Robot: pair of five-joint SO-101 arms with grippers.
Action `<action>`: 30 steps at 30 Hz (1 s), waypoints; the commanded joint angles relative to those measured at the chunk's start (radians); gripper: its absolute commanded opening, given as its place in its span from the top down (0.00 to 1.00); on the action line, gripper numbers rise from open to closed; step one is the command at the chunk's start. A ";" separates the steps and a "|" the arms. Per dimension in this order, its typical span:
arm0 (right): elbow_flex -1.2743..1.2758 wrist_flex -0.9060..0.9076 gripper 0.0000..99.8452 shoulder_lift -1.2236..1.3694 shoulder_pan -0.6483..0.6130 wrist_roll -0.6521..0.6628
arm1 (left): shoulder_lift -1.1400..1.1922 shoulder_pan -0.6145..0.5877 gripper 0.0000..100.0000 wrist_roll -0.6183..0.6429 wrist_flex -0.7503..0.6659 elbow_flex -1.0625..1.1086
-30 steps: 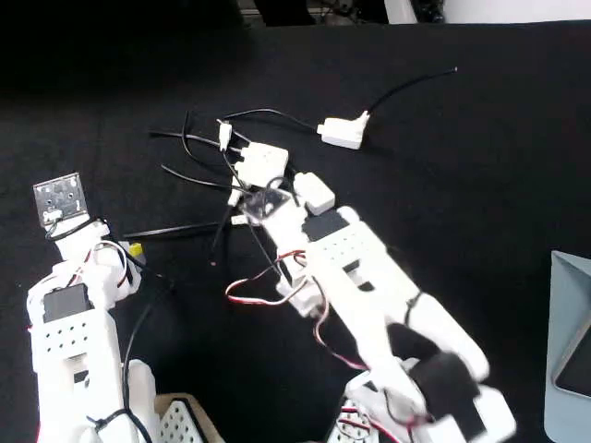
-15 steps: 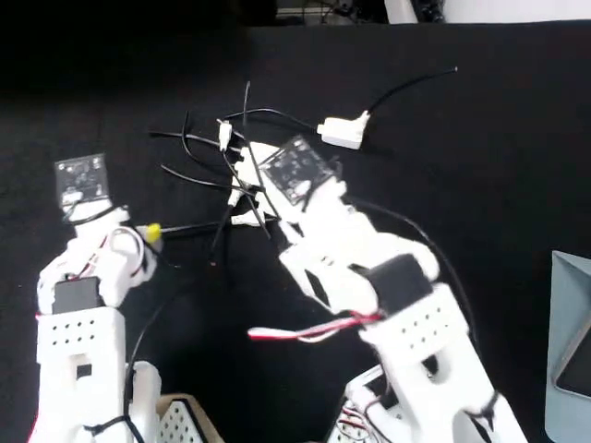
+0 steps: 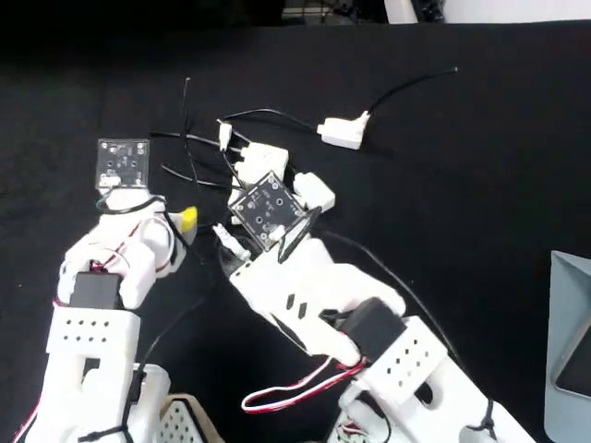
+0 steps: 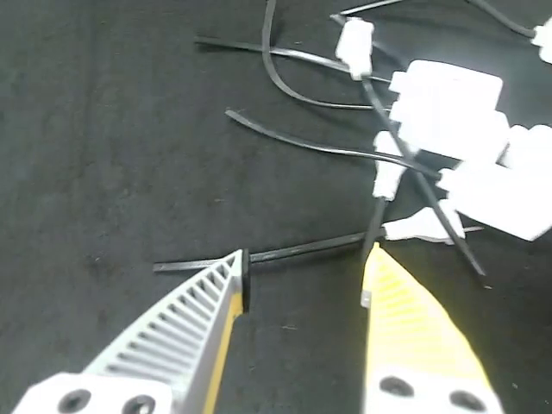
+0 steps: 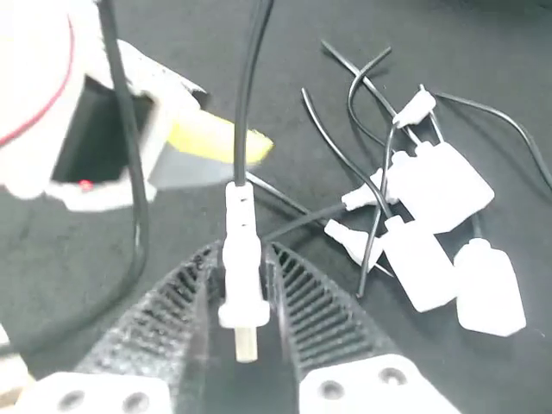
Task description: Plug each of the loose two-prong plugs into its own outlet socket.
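My right gripper [image 5: 241,254] is shut on a small white two-prong plug [image 5: 240,267], held off the mat, its black cable [image 5: 250,86] running up and away. In the high view that plug [image 3: 226,242] hangs near the left arm's yellow finger [image 3: 187,219]. My left gripper [image 4: 302,254] is open over a black cable [image 4: 293,253] lying on the mat. White outlet sockets [image 3: 261,161] [image 3: 314,192] sit in a tangle of cables mid-table; a third white block [image 3: 342,134] lies farther right. Loose plugs [image 4: 388,177] [image 4: 355,47] [image 4: 418,228] lie beside the sockets [image 4: 448,103].
The table is covered with a black mat [image 3: 462,212]. A grey-blue tray [image 3: 565,295] holding a dark device stands at the right edge. Black cables [image 3: 199,180] sprawl left of the sockets. A perforated white base [image 3: 180,420] sits at the near edge.
The right arm pulled back from the sockets and swung left with the plug, its cable trailing up. The left arm advanced and turned right toward the cable tangle.
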 commanded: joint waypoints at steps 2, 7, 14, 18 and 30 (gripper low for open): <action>0.004 -0.048 0.99 0.016 -0.012 -0.008 | -0.086 0.071 0.77 0.006 -0.018 -0.068; 0.001 -0.066 0.99 0.054 -0.012 -0.011 | -0.301 0.160 0.77 0.003 -0.015 -0.019; 0.004 -0.064 0.99 0.068 -0.012 -0.011 | -0.534 0.211 0.77 -0.005 0.000 0.087; -0.001 -0.061 0.99 0.065 -0.008 -0.012 | -0.562 0.213 0.77 -0.054 0.046 0.088; 0.005 -0.086 0.99 0.071 0.265 -0.103 | -0.376 0.065 0.68 -0.055 0.043 0.081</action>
